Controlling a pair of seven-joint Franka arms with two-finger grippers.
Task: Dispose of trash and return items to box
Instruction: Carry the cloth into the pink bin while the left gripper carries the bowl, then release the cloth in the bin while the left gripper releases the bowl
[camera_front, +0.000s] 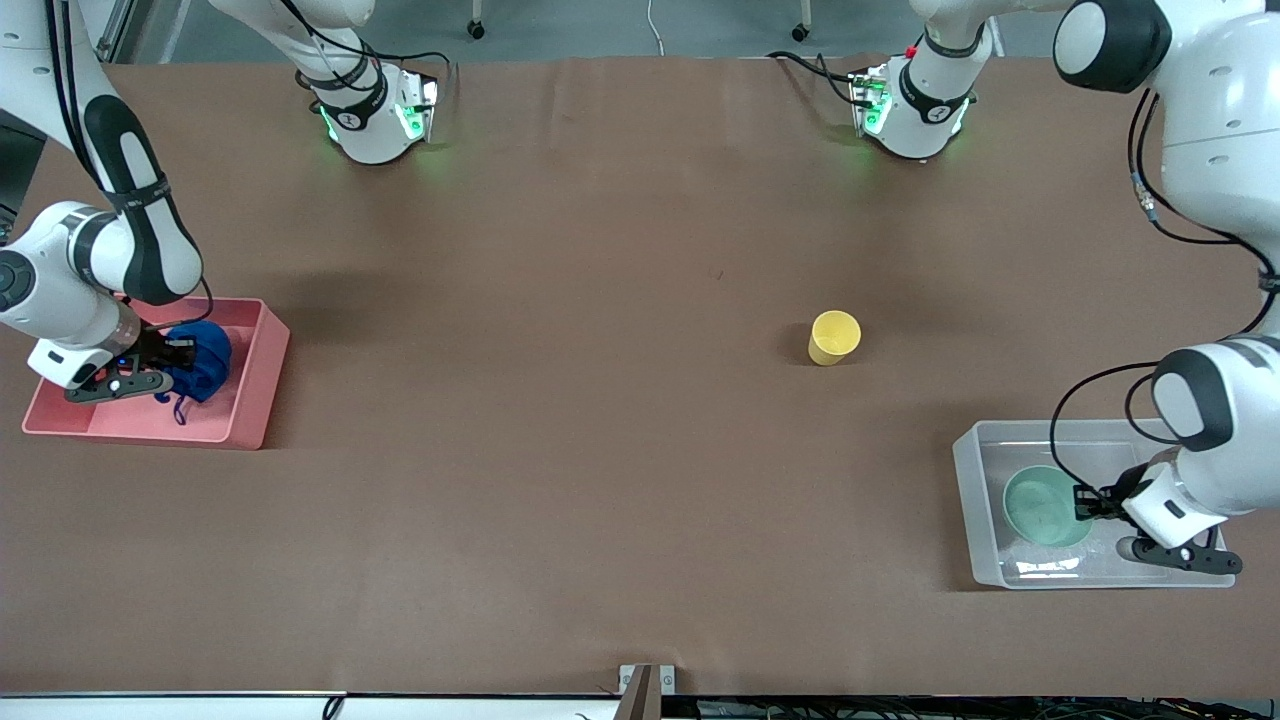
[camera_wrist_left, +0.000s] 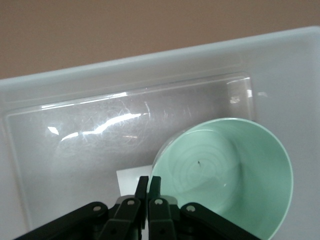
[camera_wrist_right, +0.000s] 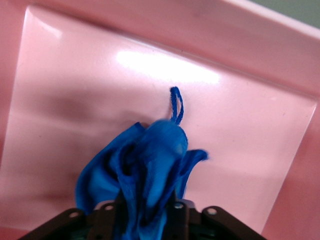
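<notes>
My right gripper (camera_front: 180, 352) is opening around the blue trash wad (camera_front: 205, 365) inside the pink bin (camera_front: 250, 400). In the right wrist view the wad (camera_wrist_right: 150, 160) bulges out between the fingers of the gripper (camera_wrist_right: 147, 205) over the bin floor (camera_wrist_right: 240, 125), with a thin loop sticking out. My left gripper (camera_front: 1085, 503) is shut on the rim of the mint-green bowl (camera_front: 1040, 505) inside the clear box (camera_front: 975, 470). The left wrist view shows the gripper (camera_wrist_left: 149, 182), the bowl (camera_wrist_left: 235, 175) and the box's white sticker (camera_wrist_left: 129, 177). The yellow cup (camera_front: 833, 337) stands upright on the table.
The pink bin sits at the right arm's end of the table and the clear box at the left arm's end, nearer the front camera. The brown table (camera_front: 560, 450) lies between them. The arm bases (camera_front: 375, 120) stand along the top.
</notes>
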